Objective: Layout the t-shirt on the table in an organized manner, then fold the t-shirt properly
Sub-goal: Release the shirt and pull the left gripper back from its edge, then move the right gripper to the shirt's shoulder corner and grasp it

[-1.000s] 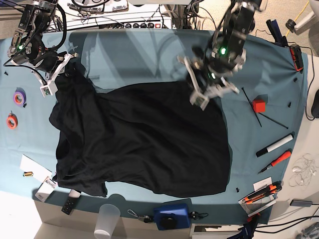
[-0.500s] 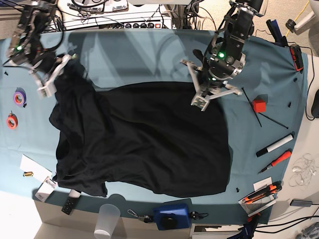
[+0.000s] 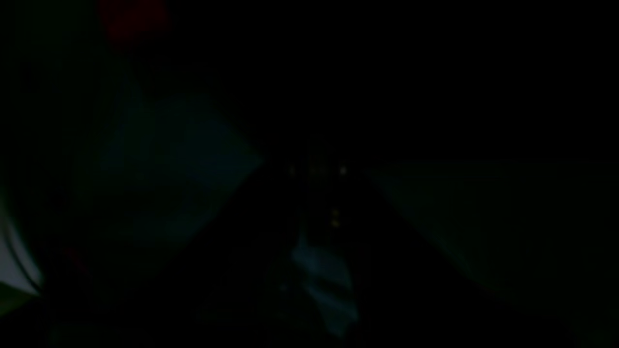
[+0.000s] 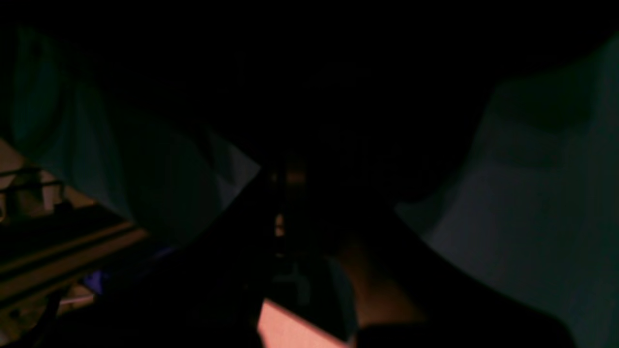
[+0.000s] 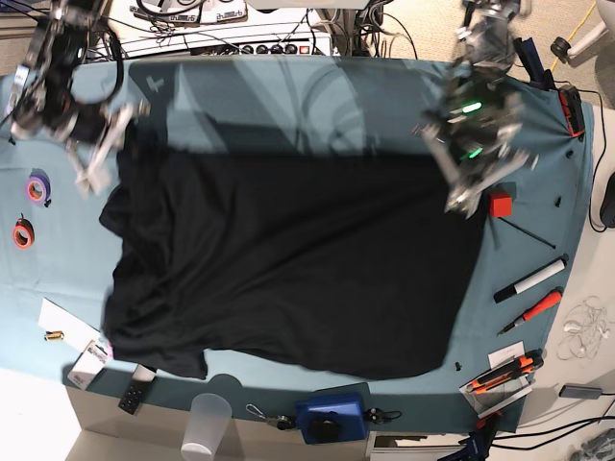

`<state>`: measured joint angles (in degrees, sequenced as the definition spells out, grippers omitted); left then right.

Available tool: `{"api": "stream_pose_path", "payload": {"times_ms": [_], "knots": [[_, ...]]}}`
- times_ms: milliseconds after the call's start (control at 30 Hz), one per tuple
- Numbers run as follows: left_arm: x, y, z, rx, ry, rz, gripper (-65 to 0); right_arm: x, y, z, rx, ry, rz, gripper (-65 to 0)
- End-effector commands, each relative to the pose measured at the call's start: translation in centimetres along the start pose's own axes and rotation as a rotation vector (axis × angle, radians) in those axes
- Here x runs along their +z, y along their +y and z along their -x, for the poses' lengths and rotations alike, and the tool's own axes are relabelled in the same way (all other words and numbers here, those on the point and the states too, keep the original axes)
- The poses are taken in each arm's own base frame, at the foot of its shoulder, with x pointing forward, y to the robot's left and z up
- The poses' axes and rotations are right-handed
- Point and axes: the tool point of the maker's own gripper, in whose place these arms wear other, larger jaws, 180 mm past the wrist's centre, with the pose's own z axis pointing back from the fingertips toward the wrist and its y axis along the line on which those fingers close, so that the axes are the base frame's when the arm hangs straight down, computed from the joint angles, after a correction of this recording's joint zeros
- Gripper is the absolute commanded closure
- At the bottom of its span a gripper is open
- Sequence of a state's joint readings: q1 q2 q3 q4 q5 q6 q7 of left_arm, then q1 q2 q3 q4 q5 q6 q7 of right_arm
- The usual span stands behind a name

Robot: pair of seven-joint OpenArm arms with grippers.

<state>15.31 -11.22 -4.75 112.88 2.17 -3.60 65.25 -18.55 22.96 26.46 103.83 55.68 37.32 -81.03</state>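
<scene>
I have both sets of fingers clamped on the t-shirt (image 5: pixel 288 269), left gripper (image 5: pixel 468 197) and right gripper (image 5: pixel 96 173) at its far corners, spreading it over the table (image 5: pixel 288 106); folding remains undone.

This looks like a robot lab or workshop. The big table (image 5: pixel 288 106) has a blue-green cloth on it, and small work things sit along its edges — tape rolls (image 5: pixel 36 188), marker pens (image 5: pixel 529 280), a red block (image 5: pixel 499 204). Behind it is a box (image 5: pixel 231 40), maybe electronics, with lots of tangled wires.
</scene>
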Motion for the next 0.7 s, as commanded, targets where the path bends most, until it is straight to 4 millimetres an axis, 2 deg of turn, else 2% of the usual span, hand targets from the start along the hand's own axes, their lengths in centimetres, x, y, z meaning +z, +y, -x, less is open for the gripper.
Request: {"api": "stream_pose_path", "payload": {"times_ms": [0, 167, 333, 467, 533, 667], "knots": [[0.4, 0.9, 0.2, 0.014, -0.011, -0.017, 0.0, 0.6, 0.0, -0.8, 0.015, -0.032, -0.005, 0.0], [0.5, 2.3, 2.6, 0.099, -0.02, -0.005, 0.0, 0.6, 1.4, 0.7, -0.007, -0.02, -0.067, 0.0], [0.6, 2.9, 3.0, 0.116, -0.022, 0.013, 0.0, 0.6, 1.5, 0.8, 0.028, -0.019, -0.074, 0.0], [0.7, 2.8, 3.3, 0.116, -0.013, 0.013, 0.0, 0.6, 1.5, 1.0, 0.025, -0.013, -0.075, -18.7], [0.7, 2.8, 3.5, 0.116, 0.002, 0.015, 0.0, 0.8, 1.7, 1.1, 0.015, -0.014, -0.086, -19.8], [0.7, 2.7, 4.0, 0.115, 0.018, 0.016, 0.0, 2.1, 2.6, -0.6, -0.037, -0.126, -0.164, -19.7]]}}
